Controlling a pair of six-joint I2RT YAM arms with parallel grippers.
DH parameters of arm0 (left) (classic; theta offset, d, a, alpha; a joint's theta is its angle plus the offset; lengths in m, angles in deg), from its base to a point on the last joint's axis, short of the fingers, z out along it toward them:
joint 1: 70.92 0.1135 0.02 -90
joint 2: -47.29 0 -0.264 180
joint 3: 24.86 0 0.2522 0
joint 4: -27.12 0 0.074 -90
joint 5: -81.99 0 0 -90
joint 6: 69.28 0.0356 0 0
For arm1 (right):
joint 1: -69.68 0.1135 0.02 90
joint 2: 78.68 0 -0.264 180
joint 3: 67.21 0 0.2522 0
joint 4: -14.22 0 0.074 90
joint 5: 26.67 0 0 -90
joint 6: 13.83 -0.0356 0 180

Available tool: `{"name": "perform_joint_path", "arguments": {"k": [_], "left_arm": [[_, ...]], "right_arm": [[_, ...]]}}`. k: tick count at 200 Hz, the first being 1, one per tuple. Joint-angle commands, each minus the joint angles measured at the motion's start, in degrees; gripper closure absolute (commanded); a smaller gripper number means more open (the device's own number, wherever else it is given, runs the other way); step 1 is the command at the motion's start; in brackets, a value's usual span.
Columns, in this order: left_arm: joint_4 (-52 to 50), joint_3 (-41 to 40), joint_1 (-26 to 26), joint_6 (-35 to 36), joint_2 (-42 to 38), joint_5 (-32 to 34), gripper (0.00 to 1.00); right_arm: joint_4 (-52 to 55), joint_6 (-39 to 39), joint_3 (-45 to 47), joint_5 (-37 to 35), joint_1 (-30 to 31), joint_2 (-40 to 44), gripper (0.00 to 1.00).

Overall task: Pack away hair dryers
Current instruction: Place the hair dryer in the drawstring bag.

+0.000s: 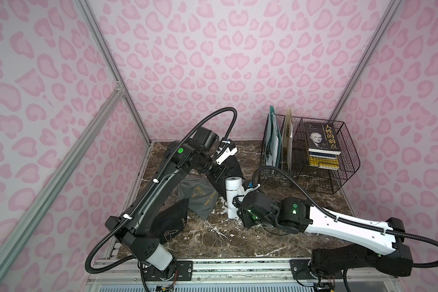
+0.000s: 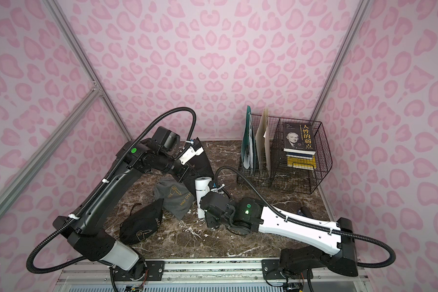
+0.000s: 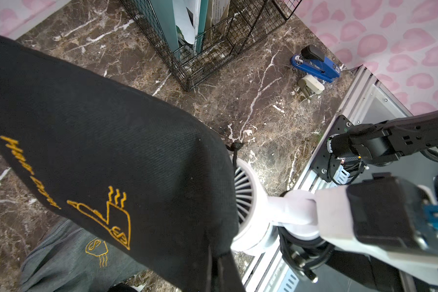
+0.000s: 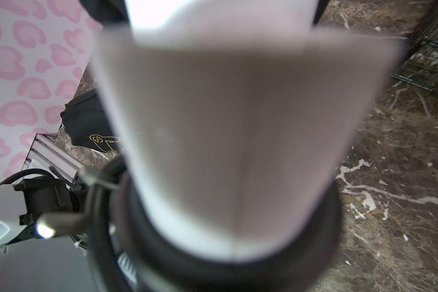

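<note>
**White dryer held at the mouth of a lifted pouch**

The right gripper (image 1: 237,200) is clamped on the handle of the white plastic T-shaped hair dryer (image 1: 231,189) and holds it over the middle of the brown marble-pattern counter (image 1: 263,235). Whether the dryer touches the surface cannot be told. The left gripper (image 1: 229,151) is closed on a black fabric drawstring pouch (image 3: 111,141) stitched "Hair Dryer" in gold, and holds it up off the counter, nearer the back edge. In the left wrist view the dryer's finned barrel end sits right at the pouch's drawstring edge and is partly covered by it. Whether it has entered the mouth is not clear.

The dryer looks like a rigid, light, hard-shelled thing, smooth enough to twist in a loose pinch. The handle close under the barrel is probably the best hold, clear of the black cord wound lower down, which could snag on the pouch's rim. The pouch is soft and its mouth will likely sag shut unless it is held taut.

A grey fabric pouch (image 1: 200,199) lies on the counter just beside the dryer. A second, bulging black pouch (image 2: 139,225) sits near the front left corner, and a black wire basket (image 1: 349,161) stands at the back right corner.
</note>
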Motion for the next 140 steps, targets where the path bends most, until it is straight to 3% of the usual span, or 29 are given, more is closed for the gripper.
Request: {"name": "perform_joint_path", "arguments": {"k": [1,75,140], "left_arm": [[2.6,-1.33,-0.08,-1.29,-0.59,-2.85,0.98],[3.3,-0.79,-0.08,-2.67,0.14,-5.4,0.98],[5.35,-6.64,-0.43,-2.98,-3.61,-7.56,0.99]], "right_arm": [[-0.54,-0.13,-1.36,-2.62,0.2,-1.16,1.0],[2.87,1.45,-8.61,-1.28,2.78,-11.71,1.0],[-6.86,-0.3,-1.95,2.43,1.2,-7.78,1.0]]}}
